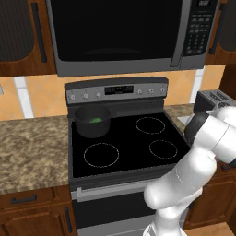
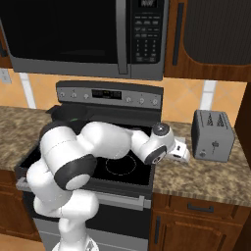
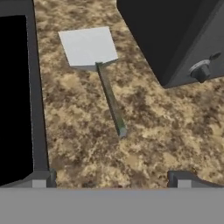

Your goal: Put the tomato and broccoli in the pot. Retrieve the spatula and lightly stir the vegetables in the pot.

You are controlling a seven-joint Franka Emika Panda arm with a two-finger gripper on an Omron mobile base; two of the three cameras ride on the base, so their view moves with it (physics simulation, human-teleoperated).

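While the gripper (image 3: 111,178) hangs over the granite counter (image 3: 153,131) with its two dark fingertips (image 3: 43,178) spread wide and nothing between them, one spatula (image 3: 98,70) lies flat on the stone just ahead of it. In the hand view the spatula's long axis runs away from the gripper, leaning slightly to the left: the end of the thin handle is nearest, lying between the lines of the two fingers though clear of both, and the pale square blade is the far end, pointing away. To the gripper's left runs the grey edge of the stove (image 3: 37,100), with its black glass top beyond. Ahead and to the right stands one toaster (image 3: 175,39), a dark box with a round knob facing the gripper.

Well off to the left of the hand, one dark pot (image 1: 93,120) sits upright on the back left burner of the stove. Something bright green, the broccoli (image 1: 95,120), shows inside it. Whether the tomato is in there too I cannot tell, since the pot's wall hides most of its floor. Three other burner rings are bare. One microwave (image 1: 120,34) hangs above the stove.
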